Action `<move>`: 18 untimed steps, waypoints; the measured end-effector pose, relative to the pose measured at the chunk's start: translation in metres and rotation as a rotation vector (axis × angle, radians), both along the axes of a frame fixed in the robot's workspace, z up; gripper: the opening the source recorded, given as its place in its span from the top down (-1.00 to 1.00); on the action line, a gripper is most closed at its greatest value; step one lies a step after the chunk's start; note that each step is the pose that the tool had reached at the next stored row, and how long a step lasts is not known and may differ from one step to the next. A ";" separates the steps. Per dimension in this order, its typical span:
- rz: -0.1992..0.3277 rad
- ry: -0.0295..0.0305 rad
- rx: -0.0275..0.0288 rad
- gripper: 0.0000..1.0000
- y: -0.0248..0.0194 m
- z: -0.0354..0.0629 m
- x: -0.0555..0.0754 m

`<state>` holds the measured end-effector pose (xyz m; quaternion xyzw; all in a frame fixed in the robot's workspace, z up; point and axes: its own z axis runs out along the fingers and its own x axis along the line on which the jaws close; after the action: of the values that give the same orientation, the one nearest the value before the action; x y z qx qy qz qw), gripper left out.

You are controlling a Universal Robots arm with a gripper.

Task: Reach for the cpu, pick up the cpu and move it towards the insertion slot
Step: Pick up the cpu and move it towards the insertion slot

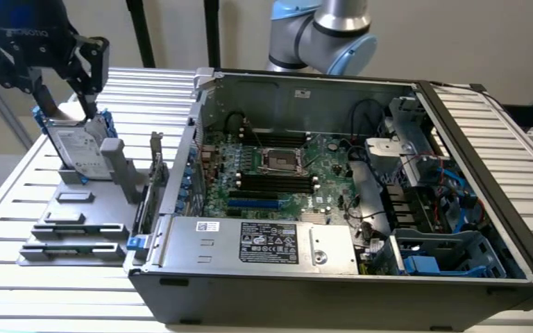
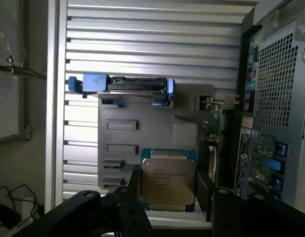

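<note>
At the exterior view's left, the black end effector (image 1: 70, 109) hangs above a slatted metal counter (image 1: 7, 187) and a hard drive (image 1: 74, 149) standing in a grey holder (image 1: 81, 222). It is clenched on the cpu (image 2: 168, 182), whose silver top squarely faces the wrist camera, its printed lines too small to read. To the right, well apart, the slot (image 1: 283, 161) lies inside the open case (image 1: 341, 291), behind a power supply (image 1: 271, 243) with an illegible label.

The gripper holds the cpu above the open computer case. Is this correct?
No. The gripper holds the cpu above the grey holder with the hard drive, outside the open computer case; the exterior view shows it.
</note>
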<state>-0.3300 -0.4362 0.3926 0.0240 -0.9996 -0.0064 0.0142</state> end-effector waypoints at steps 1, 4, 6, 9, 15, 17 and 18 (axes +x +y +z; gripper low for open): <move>0.000 0.0004 0.0000 -0.08 0.0000 0.0024 0.005; 0.000 0.0008 0.0000 -0.08 0.0000 0.0055 0.018; 0.000 0.0008 0.0001 -0.08 0.0002 0.0057 0.027; 0.000 0.0008 0.0001 -0.08 0.0003 0.0058 0.041; 0.000 0.0008 0.0003 -0.08 0.0007 0.0060 0.068; 0.000 0.0009 0.0003 -0.08 0.0008 0.0061 0.077; 0.000 0.0009 0.0004 -0.08 0.0008 0.0062 0.082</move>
<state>-0.2481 -0.4354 0.3987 0.0240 -0.9996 -0.0066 0.0147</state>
